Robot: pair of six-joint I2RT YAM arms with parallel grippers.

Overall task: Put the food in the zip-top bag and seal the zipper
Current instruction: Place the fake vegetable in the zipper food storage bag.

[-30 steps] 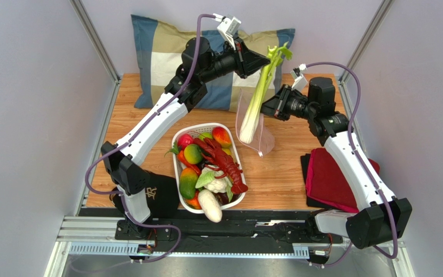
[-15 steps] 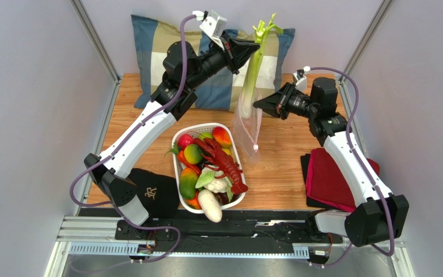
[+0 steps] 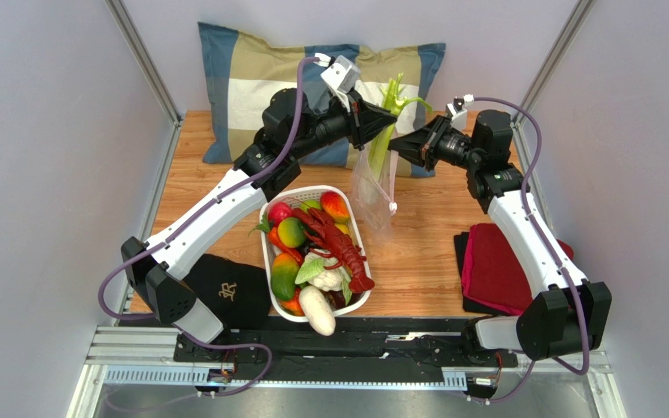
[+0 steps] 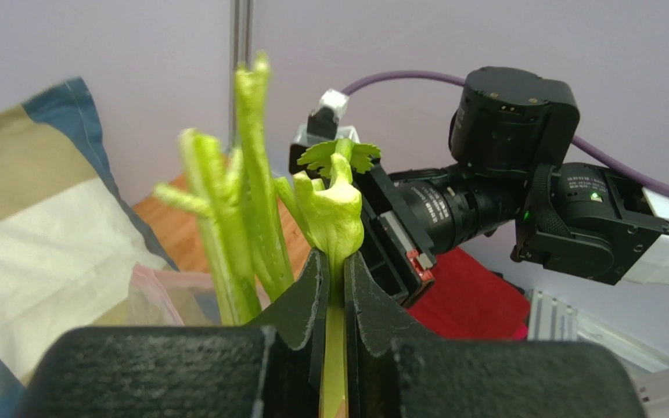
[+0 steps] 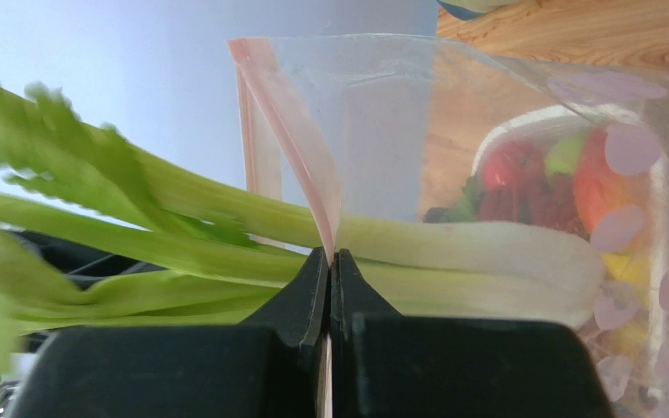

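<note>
Left claw clamps the stalk; right wrist view alone shows right claw pinching the zipper.

A gold monogram stands on the black cloth at the near left of the counter. It looks like a curly letter R, but it is too small to be sure. The tiny white print on the right arm's black motor housing cannot be read.
</note>
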